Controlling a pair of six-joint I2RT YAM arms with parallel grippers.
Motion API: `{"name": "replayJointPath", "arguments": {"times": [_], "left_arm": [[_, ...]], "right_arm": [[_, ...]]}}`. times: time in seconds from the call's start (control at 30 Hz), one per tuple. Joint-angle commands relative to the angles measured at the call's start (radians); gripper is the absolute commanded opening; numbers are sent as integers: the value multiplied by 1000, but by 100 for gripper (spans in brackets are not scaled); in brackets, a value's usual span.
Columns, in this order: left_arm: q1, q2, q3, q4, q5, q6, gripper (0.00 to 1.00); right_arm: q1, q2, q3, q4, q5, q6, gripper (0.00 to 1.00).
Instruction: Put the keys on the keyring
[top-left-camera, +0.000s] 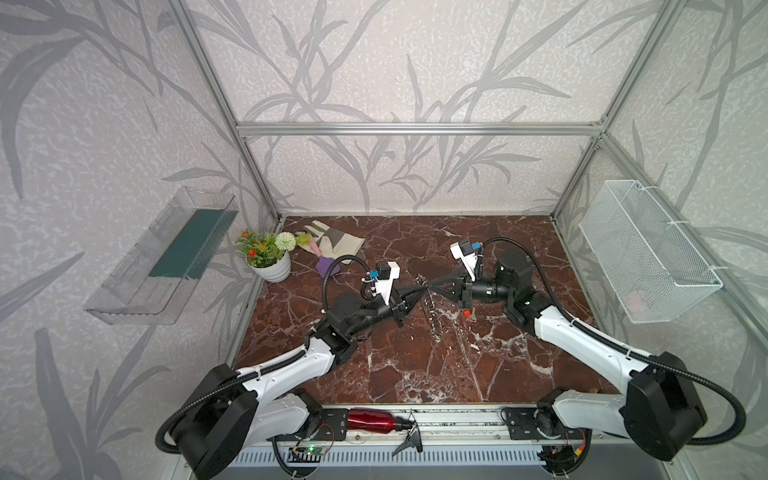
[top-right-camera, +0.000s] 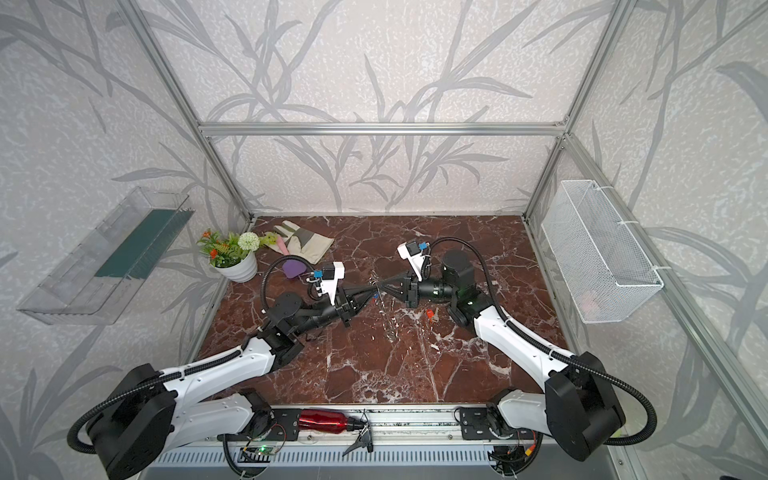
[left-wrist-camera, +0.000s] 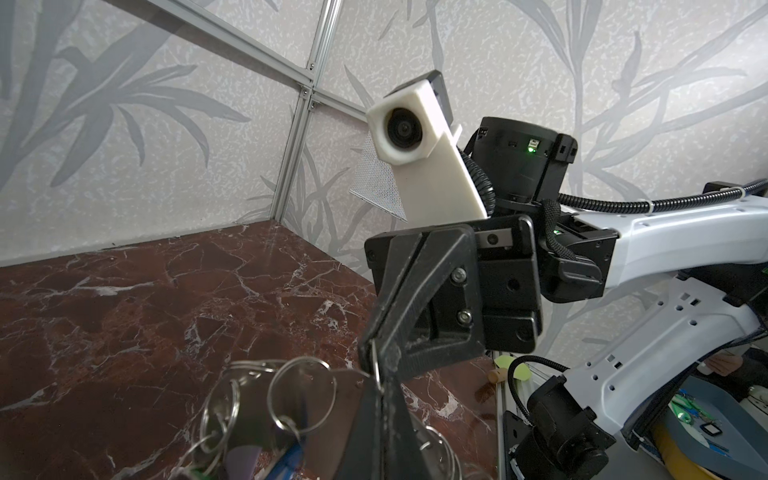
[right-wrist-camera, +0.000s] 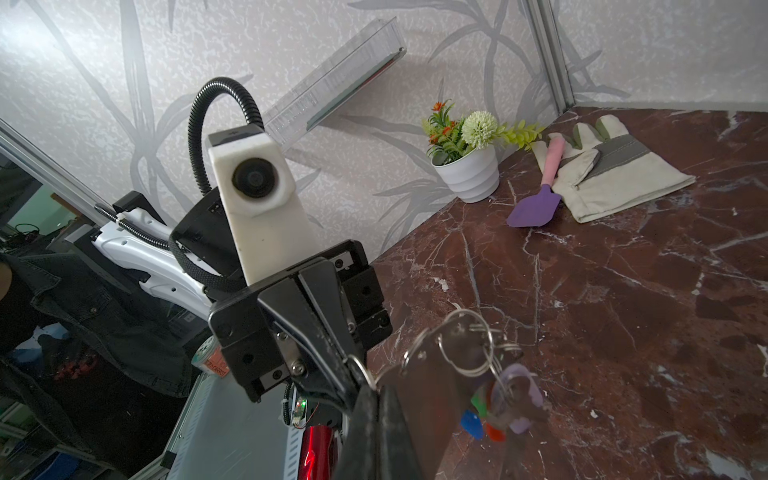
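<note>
The left hand (top-left-camera: 419, 291) and right hand (top-left-camera: 432, 286) both pinched the keyring (right-wrist-camera: 432, 390), apparently between keys; next, one would need to release and fetch the red key (top-left-camera: 466, 314).

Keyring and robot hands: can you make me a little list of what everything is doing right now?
keyring: held between both grippers
left gripper: fingers shut on the keyring
right gripper: fingers shut on the keyring
hanging keys: several, coloured tags
loose key: red-orange, on the table
far corner: flower pot, glove, purple spatula
</note>
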Motion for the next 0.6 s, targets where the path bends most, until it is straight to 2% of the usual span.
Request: {"name": "replayJointPath", "arguments": {"times": [0.0, 0.23, 0.33, 0.47, 0.57], "left_arm": [[12, -13, 32, 1, -47, -18, 3], [11, -26, 44, -60, -53, -22, 4], [11, -23, 55, -77, -47, -16, 0], [11, -11, 61, -84, -68, -14, 0], [8, -13, 54, -87, -91, 19, 0]], "right_arm": [[7, 1, -23, 66, -5, -4, 0], [7, 30, -27, 117, -17, 4, 0], [7, 40, -31, 138, -23, 10, 0], [6, 44, -30, 146, -28, 28, 0], [7, 22, -16, 87, 15, 32, 20]]}}
